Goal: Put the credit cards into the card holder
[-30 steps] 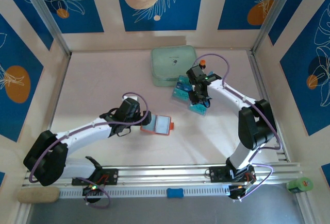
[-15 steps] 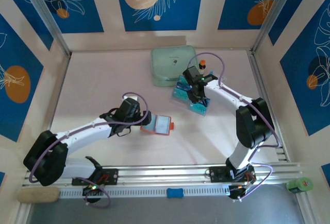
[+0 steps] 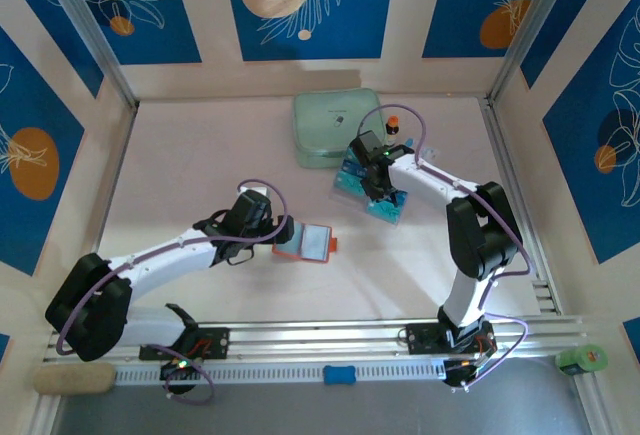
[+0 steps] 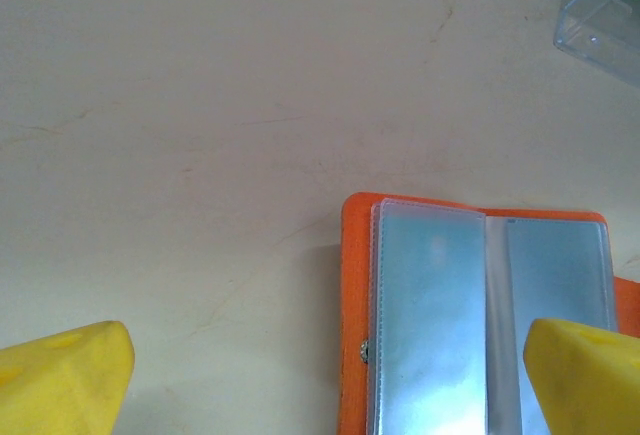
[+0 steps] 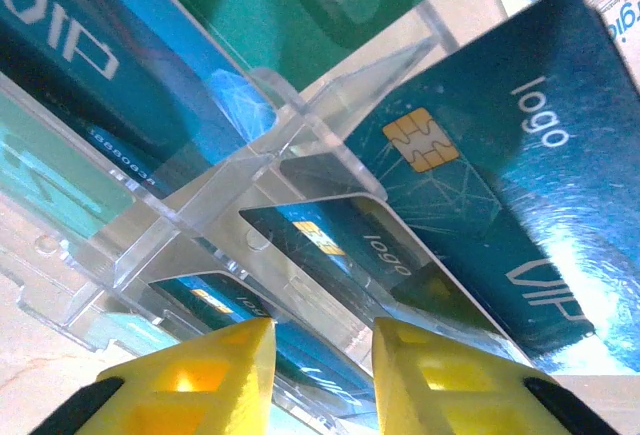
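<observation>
Teal credit cards (image 5: 480,185) lean in a clear tray (image 5: 120,255); the right end effector (image 5: 322,340) hovers close, fingers narrowly apart, empty; closing off-centre could nip the divider (image 5: 335,105) and drag the tray; the orange card holder (image 4: 352,285) lies open just beside the wide-spread left end effector (image 4: 325,340).

The credit cards (image 5: 500,185) are teal-blue, the card holder (image 4: 352,305) orange, the case (image 3: 335,125) mint-green.

The card holder (image 4: 440,315) lay open on the table (image 4: 200,105), greyish sleeves facing up. The left gripper (image 4: 325,380) had its jaws spread wide, and one yellow fingertip (image 4: 585,375) overlapped the holder's right sleeve. A clear tray (image 4: 600,5) corner occupied the upper right.
</observation>
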Available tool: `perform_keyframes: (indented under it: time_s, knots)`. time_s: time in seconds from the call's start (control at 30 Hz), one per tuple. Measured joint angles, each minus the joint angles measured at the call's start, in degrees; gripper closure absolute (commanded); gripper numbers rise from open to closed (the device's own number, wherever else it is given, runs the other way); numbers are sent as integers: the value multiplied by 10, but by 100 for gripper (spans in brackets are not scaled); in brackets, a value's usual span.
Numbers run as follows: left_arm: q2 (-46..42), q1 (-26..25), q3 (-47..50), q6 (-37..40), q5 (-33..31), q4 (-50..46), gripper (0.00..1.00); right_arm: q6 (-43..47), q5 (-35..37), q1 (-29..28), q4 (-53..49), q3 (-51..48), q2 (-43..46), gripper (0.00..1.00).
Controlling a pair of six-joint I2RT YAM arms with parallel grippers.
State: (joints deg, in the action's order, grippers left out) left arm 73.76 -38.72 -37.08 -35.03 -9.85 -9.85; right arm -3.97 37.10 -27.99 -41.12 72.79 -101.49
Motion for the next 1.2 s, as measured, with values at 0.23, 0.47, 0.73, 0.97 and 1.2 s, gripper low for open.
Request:
perform_keyframes:
  time_s: [0.23, 0.47, 0.73, 0.97, 1.2]
  knots:
    - [0, 0, 0, 0, 0, 0, 0, 12, 3, -4, 3, 0, 0, 80]
    - [0, 0, 0, 0, 0, 0, 0, 25, 2, -9, 10, 0, 4, 84]
    - [0, 0, 0, 0, 0, 0, 0, 52, -10, -8, 26, -5, 8, 84]
    - [0, 0, 0, 0, 0, 0, 0, 77, -34, 8, 35, -9, 9, 76]
    - [0, 0, 0, 0, 2, 0, 0, 85, -59, 19, 35, -9, 13, 75]
